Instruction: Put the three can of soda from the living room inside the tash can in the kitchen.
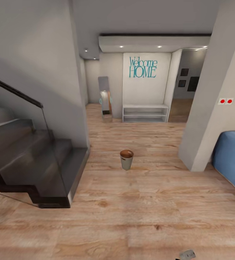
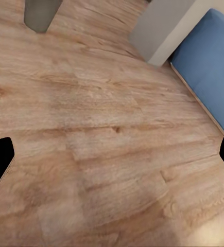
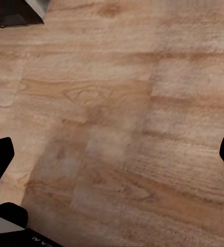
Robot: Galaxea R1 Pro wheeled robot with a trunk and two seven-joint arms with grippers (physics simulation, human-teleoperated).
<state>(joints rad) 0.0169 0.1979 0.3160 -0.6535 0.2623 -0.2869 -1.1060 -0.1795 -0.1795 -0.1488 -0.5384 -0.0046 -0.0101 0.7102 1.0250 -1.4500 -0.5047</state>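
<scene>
Where the pale wood floor (image 1: 132, 216) runs back from the camera, a hallway is seen in the head view: a dark staircase (image 1: 34, 162) at nine o'clock, a white wall with teal "Welcome HOME" lettering (image 1: 142, 67) at twelve, a low white shelf (image 1: 145, 113) beneath it, and a standing mirror (image 1: 105, 97) just beside that shelf. A grey-white pillar (image 1: 211, 108) bearing two red buttons (image 1: 225, 101) is seen at three o'clock, with a blue sofa (image 1: 233, 159) beside its foot.

The tash can (image 1: 126, 159) stands upright on the floor near the picture's centre, its brown inside visible.

In the left wrist view the can's grey wall (image 2: 39, 13), the pillar's base and the sofa corner are shown; in the right wrist view, the stair's dark corner (image 3: 14, 13).

The left jaws (image 2: 112, 159) and right jaws (image 3: 112, 159) are spread wide, nothing held, with the can well apart from both.
</scene>
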